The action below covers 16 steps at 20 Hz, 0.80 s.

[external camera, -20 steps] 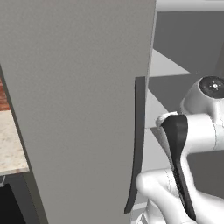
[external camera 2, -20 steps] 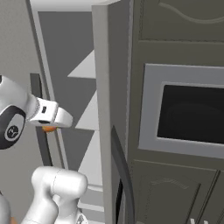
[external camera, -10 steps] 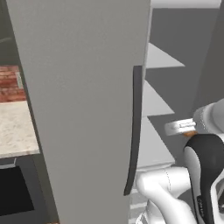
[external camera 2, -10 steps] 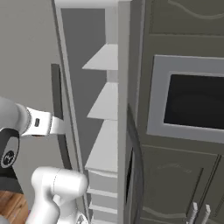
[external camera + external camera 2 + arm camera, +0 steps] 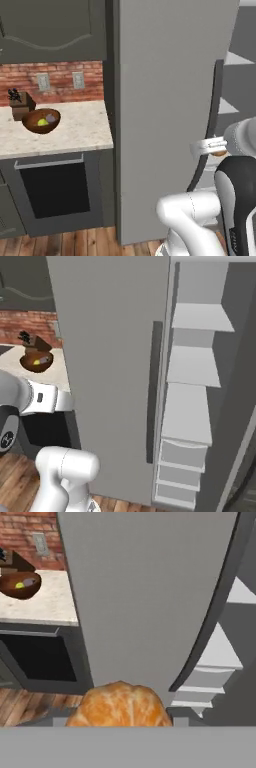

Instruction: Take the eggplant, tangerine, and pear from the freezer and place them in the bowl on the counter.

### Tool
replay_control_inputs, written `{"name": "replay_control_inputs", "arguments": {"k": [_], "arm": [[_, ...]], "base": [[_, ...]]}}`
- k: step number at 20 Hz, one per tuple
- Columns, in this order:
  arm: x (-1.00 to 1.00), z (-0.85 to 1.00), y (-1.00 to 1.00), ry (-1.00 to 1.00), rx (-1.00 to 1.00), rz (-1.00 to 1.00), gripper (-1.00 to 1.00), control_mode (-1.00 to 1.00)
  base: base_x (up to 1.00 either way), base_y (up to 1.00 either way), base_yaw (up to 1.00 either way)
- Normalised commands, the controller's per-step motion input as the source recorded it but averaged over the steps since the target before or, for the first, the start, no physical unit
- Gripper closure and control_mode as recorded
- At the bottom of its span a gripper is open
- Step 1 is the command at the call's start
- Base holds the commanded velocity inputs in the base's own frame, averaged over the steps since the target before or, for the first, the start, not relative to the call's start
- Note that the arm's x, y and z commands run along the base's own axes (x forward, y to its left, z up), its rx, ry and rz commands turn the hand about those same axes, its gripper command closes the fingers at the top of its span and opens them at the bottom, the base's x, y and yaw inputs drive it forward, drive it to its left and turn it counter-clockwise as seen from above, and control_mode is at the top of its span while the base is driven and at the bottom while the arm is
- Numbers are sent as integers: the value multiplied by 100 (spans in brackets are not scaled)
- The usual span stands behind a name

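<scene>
Carrying step: the fingers hold the tangerine [image 5: 120, 704] beside the freezer [image 5: 170, 100] door. Next, it must travel to the bowl [image 5: 41, 120] on the bench [image 5: 75, 131], left of the freezer.

The tangerine [image 5: 120, 706] is cut off along its lower part in the hand view, and the claw's fingertips around it are hidden. In the left base view the freezer [image 5: 170, 100] door covers most of the inner shelves. Inside the bowl [image 5: 41, 120], the yellow-green and purplish items are too small to identify.
</scene>
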Motion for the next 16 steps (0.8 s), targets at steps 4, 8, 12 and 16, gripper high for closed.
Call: {"name": "replay_control_inputs", "arguments": {"k": [4,8,12,16], "arm": [[0,0,0,0,0,0,100,100],[0,0,0,0,0,0,100,100],[0,0,0,0,0,0,100,100],[0,0,0,0,0,0,100,100]], "base": [[0,100,1],[0,100,1],[34,100,1],[87,83,1]]}}
